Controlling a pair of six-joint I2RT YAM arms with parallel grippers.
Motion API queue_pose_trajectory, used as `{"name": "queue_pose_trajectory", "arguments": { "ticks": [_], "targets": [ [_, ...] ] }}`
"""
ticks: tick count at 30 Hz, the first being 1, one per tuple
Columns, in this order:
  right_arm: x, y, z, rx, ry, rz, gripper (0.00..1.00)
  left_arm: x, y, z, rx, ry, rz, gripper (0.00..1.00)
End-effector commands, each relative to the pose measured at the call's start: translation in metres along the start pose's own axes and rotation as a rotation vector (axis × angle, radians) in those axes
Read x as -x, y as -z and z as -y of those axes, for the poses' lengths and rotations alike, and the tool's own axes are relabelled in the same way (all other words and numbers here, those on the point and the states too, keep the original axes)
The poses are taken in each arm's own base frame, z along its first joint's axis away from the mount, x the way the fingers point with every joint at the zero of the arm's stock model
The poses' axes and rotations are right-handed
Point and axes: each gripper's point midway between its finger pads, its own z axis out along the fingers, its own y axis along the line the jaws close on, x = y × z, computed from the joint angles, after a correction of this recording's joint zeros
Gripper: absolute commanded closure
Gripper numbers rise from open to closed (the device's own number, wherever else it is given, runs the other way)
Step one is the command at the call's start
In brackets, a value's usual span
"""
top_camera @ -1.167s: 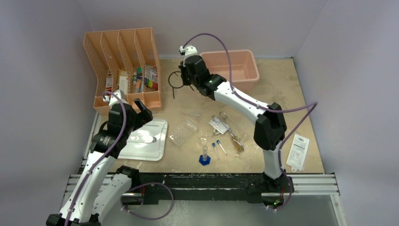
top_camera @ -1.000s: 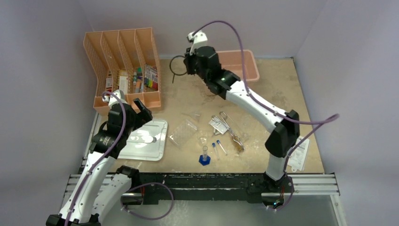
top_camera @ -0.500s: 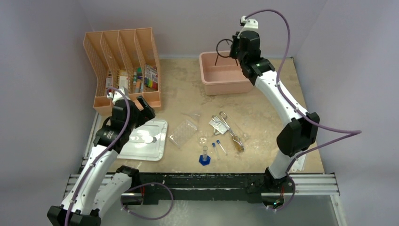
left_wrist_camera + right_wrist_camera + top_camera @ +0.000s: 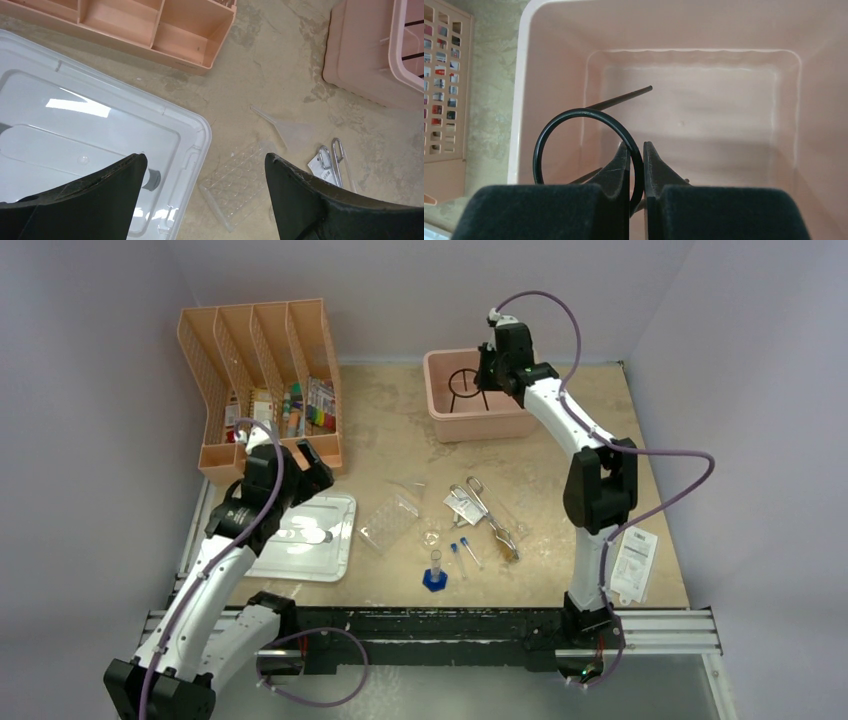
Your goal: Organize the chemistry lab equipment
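Overhead view is the only one that gets the whole layout: pink plastic bin (image 4: 480, 425) in the upper middle of the frame, the right gripper (image 4: 488, 368) over its back rim, and the black wire ring tripod (image 4: 466, 386) down inside it. The right wrist view fills in the grip. The black jaws are pinched on the ring's thin round wire, on the ring's right side in that frame, and one straight leg points toward the bin's smooth inner wall.

The left wrist view gives detail the overhead barely shows. The left gripper (image 4: 204, 157) is spread wide with nothing in it, above the glossy corner of the flat white lid (image 4: 100, 135). The dimpled clear plastic tray (image 4: 237, 182) sits lower centre, and the shiny metal tongs (image 4: 334, 159) are toward the right edge. The blue-based clear cylinder (image 4: 434, 575) stands upright on the surface, low centre of the overhead.
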Motion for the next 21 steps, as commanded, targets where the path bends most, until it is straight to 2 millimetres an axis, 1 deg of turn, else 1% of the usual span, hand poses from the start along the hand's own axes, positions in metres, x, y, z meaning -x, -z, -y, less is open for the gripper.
{"name": "queue_pose_trajectory", "arguments": {
  "ticks": [1, 3, 7, 13, 17, 21],
  "targets": [
    [0.044, 0.001, -0.025, 0.144, 0.017, 0.080, 1.00, 0.026, 0.005, 0.020, -0.058, -0.001, 0.066, 0.11],
    [0.036, -0.013, -0.026, 0.173, 0.025, 0.051, 1.00, 0.026, 0.004, 0.020, -0.053, -0.005, 0.068, 0.11],
    [0.034, -0.029, -0.027, 0.196, 0.026, 0.048, 1.00, 0.027, 0.002, 0.019, -0.047, -0.008, 0.072, 0.11],
    [0.035, -0.049, -0.027, 0.204, 0.008, 0.072, 1.00, 0.026, -0.001, 0.019, -0.040, -0.018, 0.064, 0.11],
    [0.042, -0.061, -0.025, 0.185, -0.015, 0.091, 1.00, 0.025, -0.003, 0.018, -0.036, -0.022, 0.063, 0.11],
    [0.046, -0.069, -0.023, 0.170, -0.025, 0.104, 1.00, 0.025, -0.003, 0.017, -0.033, -0.021, 0.062, 0.11]
  ]
}}
